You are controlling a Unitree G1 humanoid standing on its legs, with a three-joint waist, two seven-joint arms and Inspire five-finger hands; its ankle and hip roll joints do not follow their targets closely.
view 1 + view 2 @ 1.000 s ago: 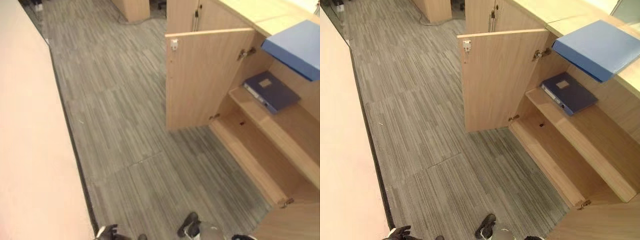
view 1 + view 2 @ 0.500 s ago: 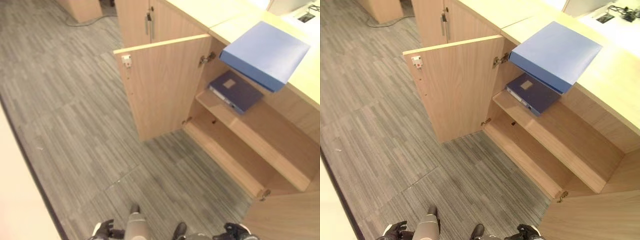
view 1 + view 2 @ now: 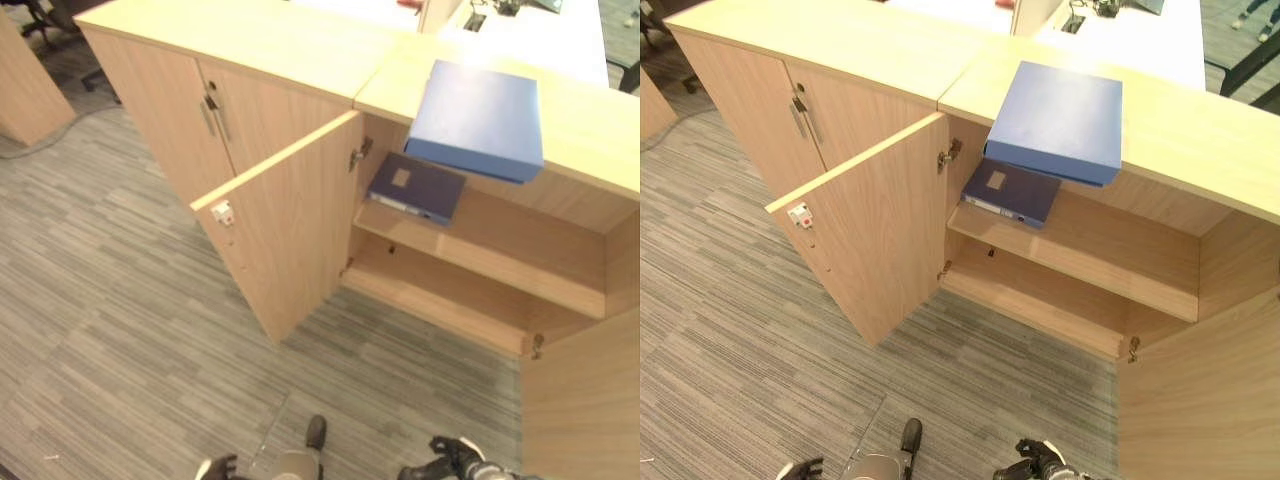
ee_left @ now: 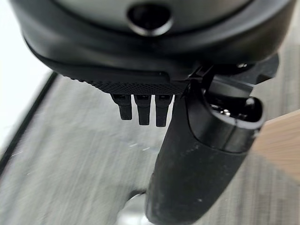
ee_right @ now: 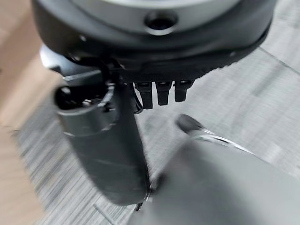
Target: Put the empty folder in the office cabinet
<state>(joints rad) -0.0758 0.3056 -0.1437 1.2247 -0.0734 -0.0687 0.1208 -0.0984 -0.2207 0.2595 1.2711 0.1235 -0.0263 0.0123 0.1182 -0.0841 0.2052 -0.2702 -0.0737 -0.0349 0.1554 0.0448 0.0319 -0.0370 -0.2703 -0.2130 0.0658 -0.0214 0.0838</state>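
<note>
A light blue folder (image 3: 478, 118) lies flat on top of the wooden office cabinet (image 3: 600, 130), its front edge jutting over the open compartment. Inside, a dark blue binder (image 3: 415, 187) with a pale label lies on the upper shelf (image 3: 1110, 255). The lower shelf holds nothing. The cabinet's left door (image 3: 290, 235) stands swung out toward me. My left hand (image 3: 215, 467) and right hand (image 3: 455, 458) hang low at the bottom edge, far from the folder. The left hand (image 4: 197, 164) and the right hand (image 5: 103, 150) both have relaxed fingers and hold nothing.
A closed cabinet with two handles (image 3: 212, 115) adjoins on the left. The open compartment's right door (image 3: 585, 400) stands out at the lower right. A white desk (image 3: 1140, 40) lies behind the cabinet. Grey striped carpet (image 3: 120, 330) covers the floor in front.
The whole picture has swung round, so the camera has turned toward the cabinet, which now faces me more squarely. The folder and binder lie as before. My hands stay low.
</note>
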